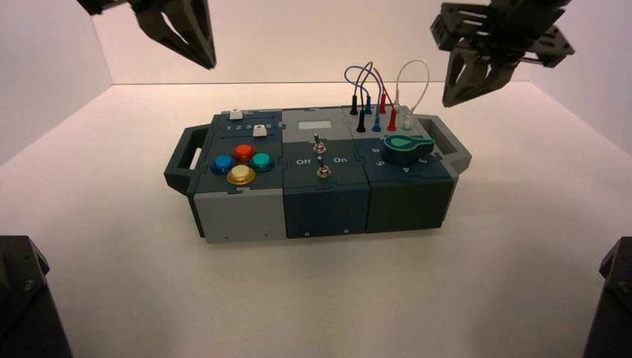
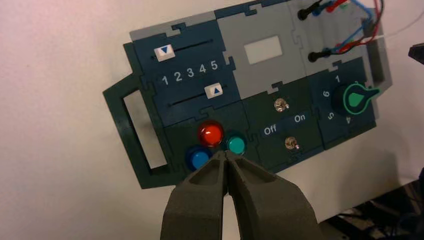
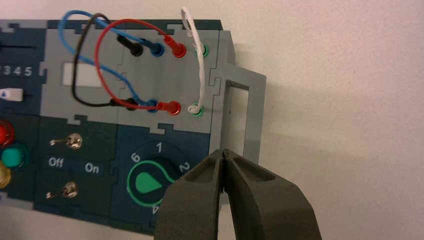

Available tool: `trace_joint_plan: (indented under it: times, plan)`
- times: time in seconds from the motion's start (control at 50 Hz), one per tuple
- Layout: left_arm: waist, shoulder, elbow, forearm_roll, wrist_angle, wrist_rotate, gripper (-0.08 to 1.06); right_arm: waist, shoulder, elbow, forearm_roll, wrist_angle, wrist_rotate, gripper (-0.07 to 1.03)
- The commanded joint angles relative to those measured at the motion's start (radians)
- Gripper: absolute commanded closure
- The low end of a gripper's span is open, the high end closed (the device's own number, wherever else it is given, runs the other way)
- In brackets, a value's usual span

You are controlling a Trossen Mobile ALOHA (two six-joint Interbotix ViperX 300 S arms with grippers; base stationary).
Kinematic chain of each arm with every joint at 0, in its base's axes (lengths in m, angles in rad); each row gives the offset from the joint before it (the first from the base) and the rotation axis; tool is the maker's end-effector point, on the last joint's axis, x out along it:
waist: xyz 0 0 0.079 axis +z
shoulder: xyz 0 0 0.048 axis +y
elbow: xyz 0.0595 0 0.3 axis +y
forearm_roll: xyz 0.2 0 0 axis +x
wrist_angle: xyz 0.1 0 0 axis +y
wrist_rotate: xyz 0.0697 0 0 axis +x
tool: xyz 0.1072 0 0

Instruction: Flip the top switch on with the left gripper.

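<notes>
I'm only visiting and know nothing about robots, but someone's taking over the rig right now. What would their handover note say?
Left gripper: fingers shut and empty, raised at the box's left side, touching no switch.
Right gripper: parked up at the box's right side, fingers shut.
Top switch: small silver lever in the middle of the box, just above the "Off"/"On" lettering; it leans toward "Off".
Done: no flip to "On".
Left: bring the left gripper to the top switch and push its lever toward "On", sparing the lower switch.
</notes>
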Motion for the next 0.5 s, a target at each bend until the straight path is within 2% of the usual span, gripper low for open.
trace_joint_plan:
  times: [0.02, 0.34, 0.5]
  plan:
    - [-0.005, 0.038, -0.051, -0.005, 0.000, -0.009, 1.01, 0.002, 0.023, -0.038, 0.005, -0.009, 0.000, 0.98]
    - [-0.023, 0.132, -0.115, -0.023, 0.020, -0.023, 1.01, -0.002, 0.123, -0.078, -0.002, -0.008, -0.002, 0.98]
    - [-0.040, 0.176, -0.144, -0.023, 0.037, -0.034, 1.01, -0.002, 0.167, -0.098, -0.008, -0.008, -0.002, 0.99]
